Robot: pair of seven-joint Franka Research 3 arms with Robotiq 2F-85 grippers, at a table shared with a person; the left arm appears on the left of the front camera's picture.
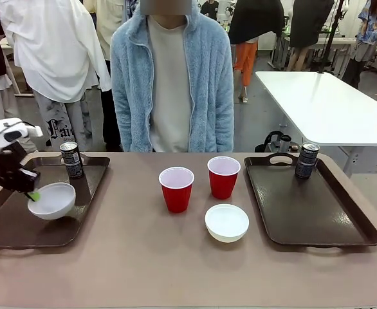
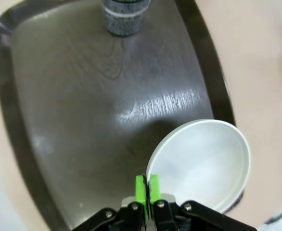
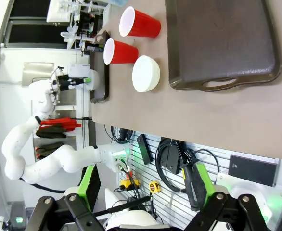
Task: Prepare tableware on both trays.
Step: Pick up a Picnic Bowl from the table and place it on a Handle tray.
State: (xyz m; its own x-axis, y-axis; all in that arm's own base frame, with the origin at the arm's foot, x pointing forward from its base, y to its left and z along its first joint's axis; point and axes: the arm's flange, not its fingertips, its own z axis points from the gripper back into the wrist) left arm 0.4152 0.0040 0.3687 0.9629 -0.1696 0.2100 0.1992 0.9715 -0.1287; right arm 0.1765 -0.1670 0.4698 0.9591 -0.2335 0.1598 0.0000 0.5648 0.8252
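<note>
Over the left tray (image 1: pixel 2 226), our left pincer (image 1: pixel 33 195) was clenched on the rim of a tilted white bowl (image 1: pixel 55 201), near a can (image 1: pixel 71 159). Our right pincer (image 3: pixel 146 185) stood released, holding nothing. On the table (image 1: pixel 130 257) between the trays stood a red cup (image 1: pixel 176 188), the other red cup (image 1: pixel 223 177) and the other bowl (image 1: pixel 226 222). The right tray (image 1: pixel 317 215) carried a second can (image 1: pixel 307 161).

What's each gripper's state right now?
Left gripper: closed on the rim of the white bowl.
Right gripper: open, holding nothing.
</note>
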